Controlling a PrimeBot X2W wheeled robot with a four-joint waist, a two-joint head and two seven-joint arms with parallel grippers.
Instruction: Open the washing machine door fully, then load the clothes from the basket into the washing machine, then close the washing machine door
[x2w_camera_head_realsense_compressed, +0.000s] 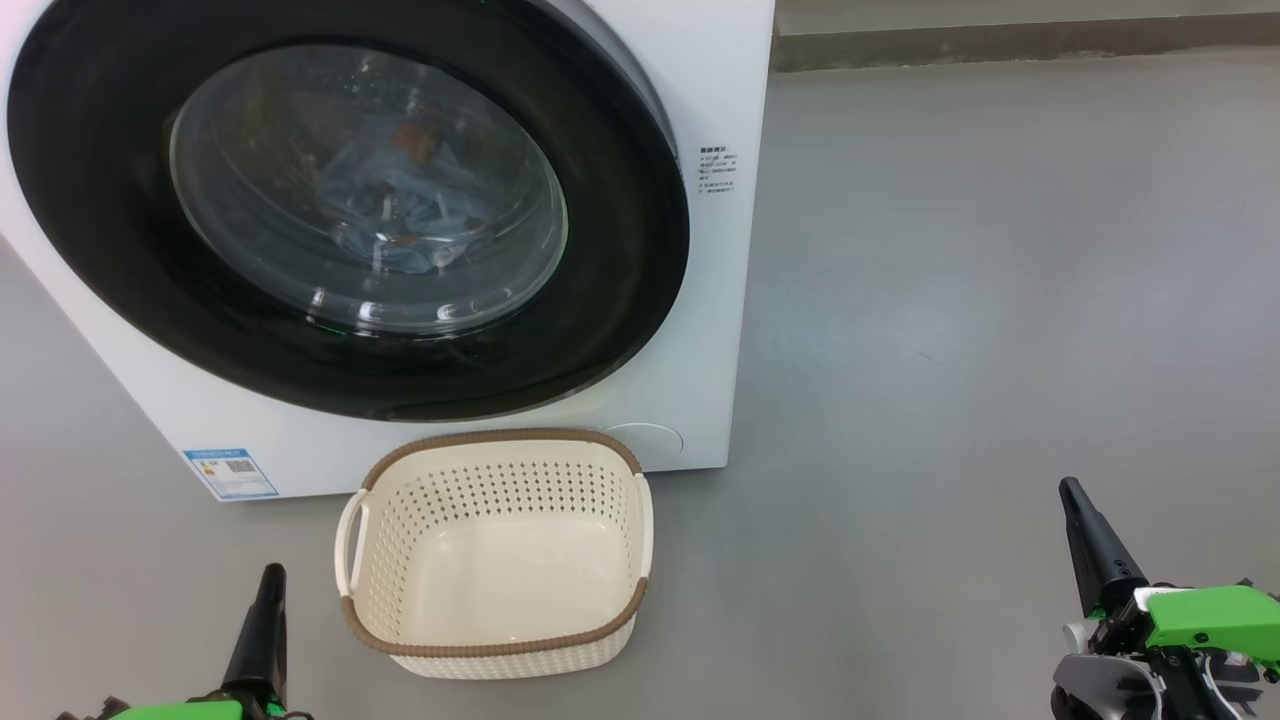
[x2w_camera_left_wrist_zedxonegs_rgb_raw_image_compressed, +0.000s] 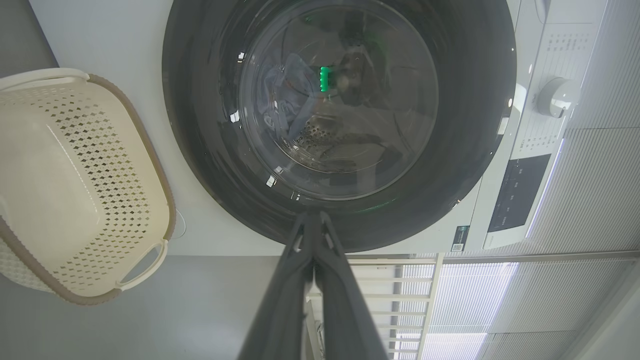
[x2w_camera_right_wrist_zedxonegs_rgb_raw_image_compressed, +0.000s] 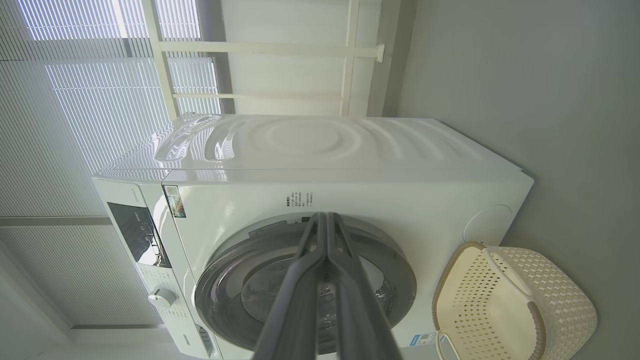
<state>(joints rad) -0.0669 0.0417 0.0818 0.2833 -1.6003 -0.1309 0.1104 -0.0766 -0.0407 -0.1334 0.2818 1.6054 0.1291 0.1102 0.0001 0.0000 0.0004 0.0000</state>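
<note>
Washing machine door (x2w_camera_head_realsense_compressed: 100, 200), large, round, glossy black rim around clear domed glass, sits flush shut on big white box-shaped washing machine (x2w_camera_head_realsense_compressed: 715, 330). Light-blue fabric clothes (x2w_camera_head_realsense_compressed: 400, 210) with orange-brown print show behind the glass, inside the drum, so loading looks done. Small cream perforated plastic basket (x2w_camera_head_realsense_compressed: 500, 440) with brown woven-look rim stands empty on grey floor (x2w_camera_head_realsense_compressed: 950, 300) just in front of the machine, handy for unloading. Left gripper (x2w_camera_head_realsense_compressed: 272, 578) low beside basket, fingers pressed together, holding nothing; right gripper (x2w_camera_head_realsense_compressed: 1075, 495) well apart, likewise clenched and empty. Both parked clear of door; task reads complete.
</note>
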